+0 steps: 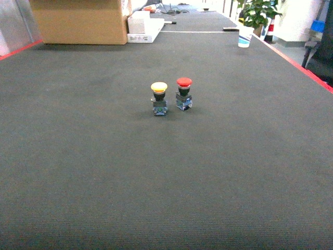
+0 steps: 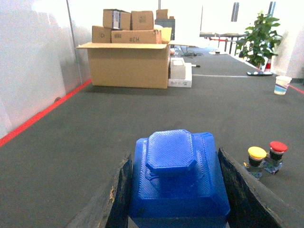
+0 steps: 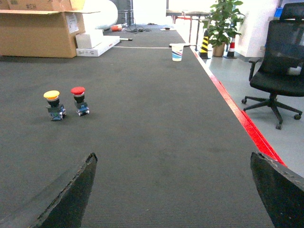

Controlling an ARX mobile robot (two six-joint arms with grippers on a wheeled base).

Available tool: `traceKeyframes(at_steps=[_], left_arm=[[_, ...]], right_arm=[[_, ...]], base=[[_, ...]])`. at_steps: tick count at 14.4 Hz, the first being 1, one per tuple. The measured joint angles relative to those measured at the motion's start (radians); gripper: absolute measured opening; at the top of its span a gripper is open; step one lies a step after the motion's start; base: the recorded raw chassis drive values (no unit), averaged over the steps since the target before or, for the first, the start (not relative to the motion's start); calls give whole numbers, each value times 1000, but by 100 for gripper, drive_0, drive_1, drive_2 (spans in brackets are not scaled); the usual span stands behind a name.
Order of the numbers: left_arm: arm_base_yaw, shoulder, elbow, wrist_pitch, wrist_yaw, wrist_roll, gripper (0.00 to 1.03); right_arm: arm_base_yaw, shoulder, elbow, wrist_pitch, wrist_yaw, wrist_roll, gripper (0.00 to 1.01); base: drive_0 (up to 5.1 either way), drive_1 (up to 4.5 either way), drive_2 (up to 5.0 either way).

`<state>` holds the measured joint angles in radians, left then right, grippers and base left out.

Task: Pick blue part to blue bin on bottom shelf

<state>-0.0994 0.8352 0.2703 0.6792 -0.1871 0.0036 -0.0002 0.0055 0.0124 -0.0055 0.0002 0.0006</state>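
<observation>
The left gripper (image 2: 173, 190) is clamped on the blue part (image 2: 176, 175) — its two dark fingers (image 2: 121, 190) press against the part's sides, and the part fills the space between them, stepped top face up. The right gripper (image 3: 173, 190) is spread wide with nothing between its fingers (image 3: 71, 194), only the dark mat (image 3: 161, 142) below.

Beyond the held part, to its right in the left wrist view, stand two push buttons side by side: a yellow-capped button (image 2: 256, 160) and a red-capped button (image 2: 276, 156), both upright on the mat and just beside each other without clearly touching. The head view shows the same pair near the middle of the mat, yellow on the left, red on the right — neither gripper appears in that view.

Farther back sit a large open cardboard box (image 2: 127, 64) with smaller boxes stacked on it, a white box (image 2: 180, 75) beside it, a paper cup (image 2: 282, 85) and a potted plant (image 2: 261, 35). A black office chair (image 3: 278, 76) stands off the mat's red edge
</observation>
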Motion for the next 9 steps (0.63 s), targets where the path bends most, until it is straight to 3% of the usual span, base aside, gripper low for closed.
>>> traceKeyframes(at_steps=[1,2,7,9], left_arm=[[-14,-313,-18,-248,-20,-4,44],[-11,-390,-25,-319,-24,-5,44],[-32,-621,-26,-554,-47,-7,44],[-40,-631,-25,-541,-80,5,44]], right_arm=[[0,0,0,0,0,0,98],[0,0,0,0,0,0,98],[0,0,0,0,0,0,98],[0,0,0,0,0,0,98]], base=[[0,0,0],[0,0,0],[0,0,0],[0,0,0]])
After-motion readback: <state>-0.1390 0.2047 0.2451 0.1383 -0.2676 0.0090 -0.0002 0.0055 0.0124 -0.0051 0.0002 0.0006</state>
